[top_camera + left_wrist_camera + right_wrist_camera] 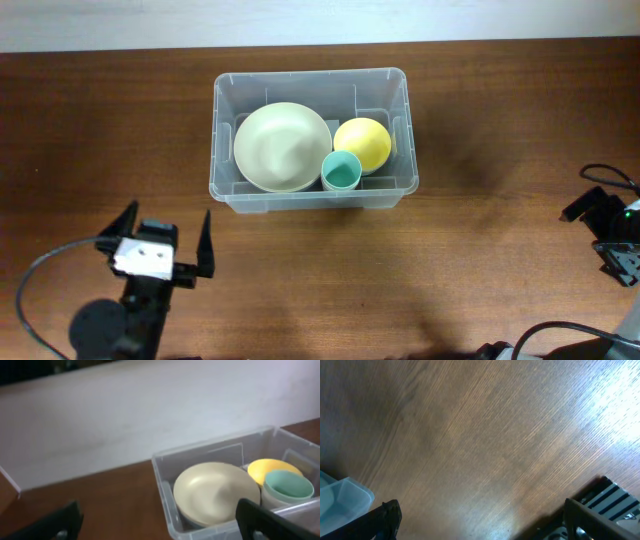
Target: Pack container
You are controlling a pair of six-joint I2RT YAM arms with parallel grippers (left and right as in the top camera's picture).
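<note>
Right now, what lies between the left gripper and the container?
Nothing: the overhead view shows only bare table between the open left gripper and the container.

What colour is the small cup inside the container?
The cup is teal green; the overhead view shows it best.

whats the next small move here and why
Probably no more picking: leave both arms back. The container already holds the cream bowl, yellow bowl and teal cup, nothing loose shows on the table, and the left hand and right hand are open and empty.
</note>
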